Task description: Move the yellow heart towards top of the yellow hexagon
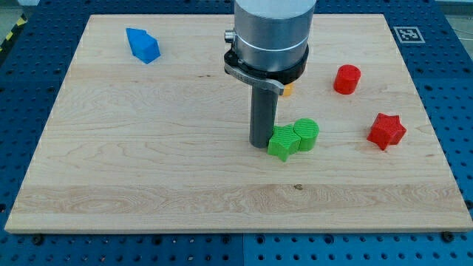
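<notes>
Wooden board (148, 177) on a blue perforated bench (451, 89); arm's silver cylinder (272, 29) comes down from the view's top centre; dark rod below it, the tip (259, 144) resting on the board near the middle.

No fingers on this rig, just the rod, so nothing to call wide, narrow or holding; the tip sits touching or just beside the left edge of the green star-shaped block (281, 142); cannot tell if there is real contact.

Green cylinder (307, 134) just to the view's right of the green star-shaped block, the two touching or nearly so.

Two blue blocks touching, a triangular one and a cube, at the view's top left, well apart from everything else.

Red cylinder (346, 79) at the view's right, upper half; red star-shaped block (386, 131) below it and further right, near the board's right edge; the two reds apart from each other.

Task's things: only a small yellow-orange sliver (287, 90) shows just behind the rod's collar, on its right side, above the green pair; mostly hidden by the arm; cannot tell whether it is the heart or the hexagon; no second yellow block can be made out anywhere, so the heart's place relative to the hexagon cannot be told.

Fiducial tag (406, 34) at the board's top right corner; yellow-black striped tape (11, 33) at the view's far top left.
</notes>
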